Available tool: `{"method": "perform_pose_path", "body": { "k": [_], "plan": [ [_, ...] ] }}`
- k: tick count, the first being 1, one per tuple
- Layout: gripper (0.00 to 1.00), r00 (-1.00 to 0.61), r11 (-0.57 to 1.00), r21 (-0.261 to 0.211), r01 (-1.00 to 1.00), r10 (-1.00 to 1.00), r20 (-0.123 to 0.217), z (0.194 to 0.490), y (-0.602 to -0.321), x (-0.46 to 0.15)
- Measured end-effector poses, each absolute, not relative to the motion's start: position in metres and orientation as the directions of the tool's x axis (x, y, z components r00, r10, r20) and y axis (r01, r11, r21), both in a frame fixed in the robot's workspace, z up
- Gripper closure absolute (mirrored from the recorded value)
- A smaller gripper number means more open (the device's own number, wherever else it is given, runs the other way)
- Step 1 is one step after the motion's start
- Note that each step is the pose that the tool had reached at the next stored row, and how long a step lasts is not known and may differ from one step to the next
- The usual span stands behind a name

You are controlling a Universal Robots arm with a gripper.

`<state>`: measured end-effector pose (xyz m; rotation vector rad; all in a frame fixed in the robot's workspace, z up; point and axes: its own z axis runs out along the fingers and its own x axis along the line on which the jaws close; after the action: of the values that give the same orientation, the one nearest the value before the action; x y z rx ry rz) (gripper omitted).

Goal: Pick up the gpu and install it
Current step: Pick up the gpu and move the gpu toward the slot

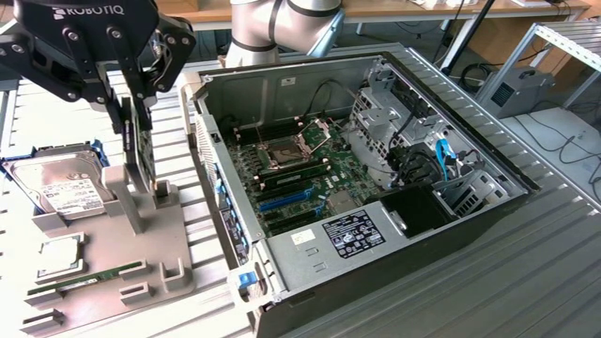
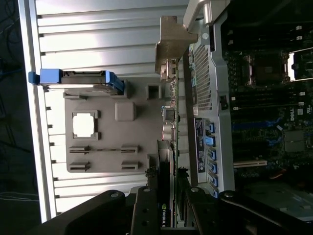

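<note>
You're mid pick-up: the pincer [image 1: 132,121] is clamped on the upright gpu [image 1: 143,153] at the grey holder [image 1: 141,253], and reaching the case [image 1: 281,91] at 3 o'clock calls for a straight lift.

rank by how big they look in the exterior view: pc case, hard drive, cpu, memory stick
1. pc case
2. hard drive
3. cpu and memory stick: too close to rank, one square, one long and thin
</note>
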<state>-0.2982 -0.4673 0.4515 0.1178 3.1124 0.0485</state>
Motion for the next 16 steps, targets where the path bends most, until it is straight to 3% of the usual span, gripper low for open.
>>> {"method": "perform_pose_path", "body": {
  "k": [16],
  "plan": [
    [0.74,-0.997,0.997,0.032,0.075,0.076,-0.025,0.4459,-0.4673,-0.2982]
  ]
}}
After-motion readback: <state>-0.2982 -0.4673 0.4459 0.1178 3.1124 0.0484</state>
